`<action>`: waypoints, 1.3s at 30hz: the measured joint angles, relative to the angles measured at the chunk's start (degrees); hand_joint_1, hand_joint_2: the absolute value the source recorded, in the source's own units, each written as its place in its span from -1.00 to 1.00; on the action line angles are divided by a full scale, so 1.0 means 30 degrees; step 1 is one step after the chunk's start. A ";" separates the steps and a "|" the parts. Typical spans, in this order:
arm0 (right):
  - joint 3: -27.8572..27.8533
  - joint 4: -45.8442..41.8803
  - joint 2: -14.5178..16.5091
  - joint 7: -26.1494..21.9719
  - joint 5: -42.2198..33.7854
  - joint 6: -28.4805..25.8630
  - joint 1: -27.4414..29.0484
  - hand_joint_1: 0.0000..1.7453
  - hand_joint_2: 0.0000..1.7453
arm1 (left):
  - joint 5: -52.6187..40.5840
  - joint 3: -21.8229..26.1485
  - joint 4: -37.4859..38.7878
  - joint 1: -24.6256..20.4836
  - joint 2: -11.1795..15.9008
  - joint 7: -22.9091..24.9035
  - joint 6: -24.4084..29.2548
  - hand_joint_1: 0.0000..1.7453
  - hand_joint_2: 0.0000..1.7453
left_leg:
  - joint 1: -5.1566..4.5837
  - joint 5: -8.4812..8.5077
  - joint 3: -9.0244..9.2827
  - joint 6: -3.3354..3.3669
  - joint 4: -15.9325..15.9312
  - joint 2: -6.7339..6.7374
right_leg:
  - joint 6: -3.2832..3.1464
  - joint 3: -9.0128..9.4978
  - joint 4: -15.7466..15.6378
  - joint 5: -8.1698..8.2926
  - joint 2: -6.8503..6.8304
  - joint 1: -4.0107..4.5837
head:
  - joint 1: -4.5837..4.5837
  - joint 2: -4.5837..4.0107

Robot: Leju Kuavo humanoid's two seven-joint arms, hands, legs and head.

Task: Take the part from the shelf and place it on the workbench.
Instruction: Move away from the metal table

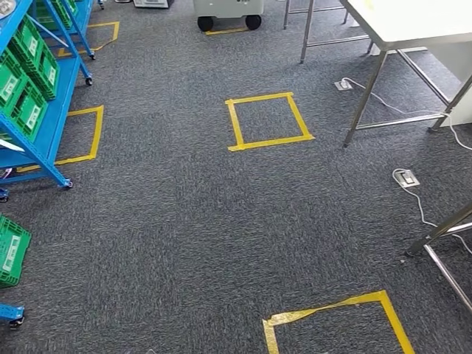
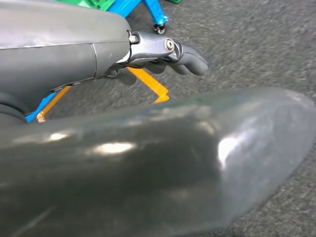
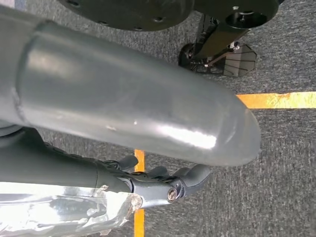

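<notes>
The blue wheeled shelf (image 1: 50, 110) stands at the left edge of the head view, its tilted tiers loaded with green bins (image 1: 28, 81); what the bins hold is hidden. The white workbench (image 1: 411, 18) is at the far right, across the carpet. My left hand (image 2: 149, 138) hangs above the carpet with its fingers (image 2: 175, 52) stretched out straight and nothing in it; a shelf caster (image 2: 160, 29) lies just beyond. My right hand (image 3: 130, 103) also hangs over the floor, fingers (image 3: 175, 185) extended, holding nothing.
Yellow tape squares mark the carpet in the middle (image 1: 268, 120) and near the front (image 1: 334, 317). Floor sockets with white cables (image 1: 406, 177) lie on the right by the metal table legs (image 1: 367, 96). A white wheeled unit (image 1: 228, 11) stands at the back.
</notes>
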 joint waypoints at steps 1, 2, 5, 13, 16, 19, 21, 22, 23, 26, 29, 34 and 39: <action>-0.0002 0.0000 0.0000 0.0000 0.0002 0.0000 -0.0021 -1.00 -1.00 | -0.0049 -0.0009 0.0000 -0.0007 -0.0011 0.0020 -0.0002 -1.00 -1.00 | -0.0016 0.0658 0.0755 0.0060 -0.1387 0.0230 | 0.0022 0.0028 0.0001 -0.0011 -0.0105 0.0008 | -0.0004 0.0000; -0.0004 0.0000 0.0000 -0.0002 0.0004 0.0000 -0.0041 -1.00 -1.00 | -0.0077 -0.0015 0.0000 -0.0039 -0.0022 0.0051 -0.0011 -1.00 -1.00 | -0.0074 0.1097 0.1458 0.0117 -0.2740 0.0537 | 0.0080 0.0037 0.0037 -0.0046 -0.0200 0.0060 | -0.0011 0.0000; -0.0011 0.0000 0.0000 -0.0007 0.0007 0.0002 -0.0071 -1.00 -1.00 | -0.0058 -0.0016 0.0000 -0.0129 -0.0051 0.0177 -0.0069 -1.00 -1.00 | -0.0229 0.1352 0.2180 0.0345 -0.4367 0.0903 | 0.0334 0.0047 0.0039 -0.0100 -0.0481 0.0192 | 0.0038 0.0000; -0.0033 0.0000 0.0000 -0.0014 0.0005 0.0007 -0.0028 -1.00 -1.00 | 0.0169 0.0009 0.0000 -0.0116 -0.0095 0.0269 -0.0140 -1.00 -1.00 | -0.0110 0.1550 0.2124 0.0946 -0.4493 -0.0077 | 0.0884 -0.2709 0.5707 -0.2696 0.0450 0.0027 | 0.0248 0.0000; -0.0089 0.0000 0.0000 -0.0013 -0.0018 0.0002 0.0003 -1.00 -1.00 | 0.0665 0.0074 0.0000 -0.0104 -0.0124 0.0260 -0.0151 -1.00 -1.00 | -0.0075 0.1558 0.2170 0.0883 -0.4471 -0.0548 | 0.0923 -0.1709 0.3421 -0.1071 0.0624 -0.0096 | 0.0258 0.0000; -0.0162 0.0000 0.0020 -0.0013 -0.0051 -0.0011 -0.0059 -1.00 -1.00 | 0.1172 0.0306 0.0000 -0.0120 -0.0138 0.0242 -0.0131 -1.00 -1.00 | -0.0103 0.1586 0.2113 0.0573 -0.4403 -0.0920 | 0.0885 -0.0222 0.0358 -0.0100 0.1364 -0.0236 | 0.0257 0.0000; -0.0186 0.0000 0.0036 -0.0009 -0.0069 -0.0035 -0.0058 -1.00 -1.00 | 0.1408 0.0503 0.0000 -0.0113 -0.0131 0.0242 -0.0118 -1.00 -1.00 | -0.0069 0.1652 0.1995 0.0354 -0.4373 -0.1083 | 0.0648 -0.0144 0.0184 -0.0070 0.1349 -0.0174 | 0.0248 0.0000; -0.0209 0.0000 0.0036 -0.0005 -0.0080 -0.0047 -0.0042 -1.00 -1.00 | 0.1499 0.0588 0.0000 -0.0106 -0.0133 0.0246 -0.0118 -1.00 -1.00 | -0.0026 0.1645 0.1948 0.0257 -0.4335 -0.1091 | 0.0534 -0.0145 0.0186 -0.0024 0.1248 -0.0152 | 0.0233 0.0000; -0.0237 0.0000 0.0036 -0.0003 -0.0091 -0.0058 -0.0035 -1.00 -1.00 | 0.1594 0.0689 0.0000 -0.0109 -0.0135 0.0255 -0.0120 -1.00 -1.00 | -0.0008 0.1468 0.1830 0.0179 -0.4112 -0.0971 | 0.0403 -0.0152 0.0173 0.0014 0.1140 -0.0143 | 0.0208 0.0000; -0.0310 0.0000 0.0038 -0.0004 -0.0115 -0.0066 -0.0021 -1.00 -1.00 | 0.1886 0.0973 0.0000 -0.0167 -0.0144 0.0315 -0.0135 -1.00 -1.00 | -0.0036 -0.0230 0.0441 0.0028 -0.1135 -0.0277 | 0.0089 -0.0188 0.0126 0.0066 0.0697 -0.0110 | 0.0104 0.0000; -0.0343 0.0000 0.0036 0.0000 -0.0149 -0.0071 0.0022 -1.00 -1.00 | 0.2111 0.1190 0.0000 -0.0151 -0.0158 0.0368 -0.0146 -1.00 -1.00 | -0.0034 -0.0925 -0.0692 0.0031 0.1265 -0.0116 | 0.0018 -0.0230 0.0130 0.0043 0.0213 -0.0046 | 0.0100 0.0000; -0.0366 0.0000 0.0044 0.0000 -0.0228 -0.0078 -0.0024 -1.00 -1.00 | 0.2291 0.1474 -0.0005 -0.0219 -0.0166 0.0461 -0.0149 -1.00 -1.00 | -0.0114 0.1244 0.1987 0.0243 -0.3783 0.0802 | 0.0231 -0.0174 0.0202 -0.0080 -0.0330 0.0102 | 0.0102 0.0000; -0.0445 0.0000 0.0044 0.0000 -0.0248 -0.0106 -0.0073 -1.00 -1.00 | 0.2289 0.1577 -0.0007 -0.0163 -0.0211 0.0528 -0.0248 -1.00 -1.00 | -0.0122 0.1307 0.2134 0.0684 -0.4301 0.0398 | 0.0695 -0.0422 0.0833 -0.0633 -0.0349 0.0056 | 0.0208 0.0000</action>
